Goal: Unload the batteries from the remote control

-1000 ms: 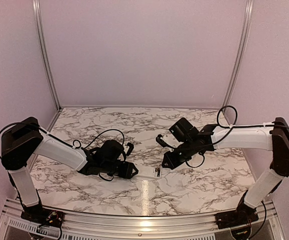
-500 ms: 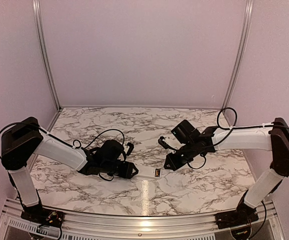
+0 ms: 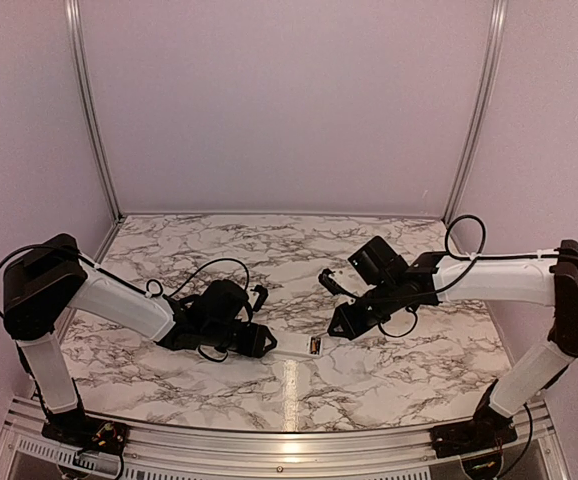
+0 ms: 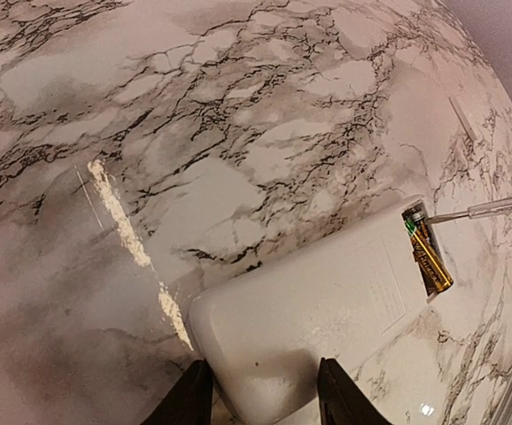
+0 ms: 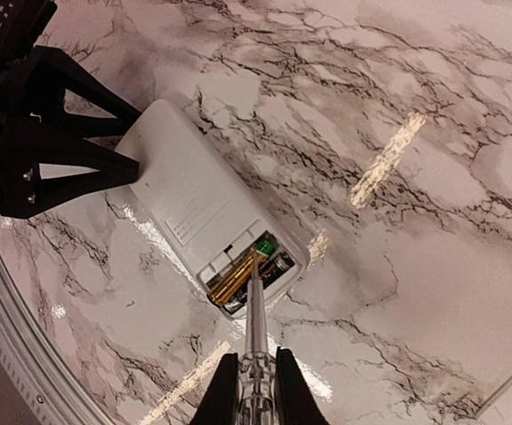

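1. Pincer of the left arm: its two black fingers are clamped on the rounded end of the slim flat white plastic remote control. They pin it back-side-up on the marble-patterned counter.
2. Remote control: at the end away from the clamped one, the battery compartment stands uncovered, so the lid step looks done.
3. Batteries: the slim orange-gold battery, green at one end, and the dark battery just beside it both lie inside that compartment. Neither is out, so the unloading itself is all left to do.
4. Rod: a long thin grey metal rod with a clear handle reaches into the compartment of the remote control. Its tip is at the green end of the orange-gold battery, but I cannot tell whether it touches.
5. Pincer of the right arm: its fingers are together around the rod's clear handle, on the compartment side of the remote control.
6. Judgement: this looks like the prying stage, with the first battery to be levered up and then the second.
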{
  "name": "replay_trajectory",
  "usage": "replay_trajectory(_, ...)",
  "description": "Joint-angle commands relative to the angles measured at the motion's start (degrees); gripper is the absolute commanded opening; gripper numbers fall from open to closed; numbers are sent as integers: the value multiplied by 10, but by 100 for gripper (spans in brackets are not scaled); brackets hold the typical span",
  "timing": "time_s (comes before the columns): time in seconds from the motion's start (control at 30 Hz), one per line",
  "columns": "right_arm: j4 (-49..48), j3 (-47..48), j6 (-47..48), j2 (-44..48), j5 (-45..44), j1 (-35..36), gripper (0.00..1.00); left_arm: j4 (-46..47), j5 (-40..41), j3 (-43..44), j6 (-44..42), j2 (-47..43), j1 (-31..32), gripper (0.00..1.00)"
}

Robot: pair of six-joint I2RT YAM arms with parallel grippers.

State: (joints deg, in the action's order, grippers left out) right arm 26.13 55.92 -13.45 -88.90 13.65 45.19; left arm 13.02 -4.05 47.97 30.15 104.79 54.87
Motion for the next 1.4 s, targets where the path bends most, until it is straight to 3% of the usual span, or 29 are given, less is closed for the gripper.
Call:
replay_trajectory(0.0, 7, 0, -9, 3, -9, -4, 0, -8, -7, 8, -10, 11, 7, 43)
replay_trajectory(0.53, 1, -4, -18, -36, -3, -3, 0, -10, -6, 7, -10, 10, 7, 42)
replay_trajectory(1.37, -30, 0, -14, 3, 63, 38, 0, -10, -3, 7, -10, 8, 8, 42)
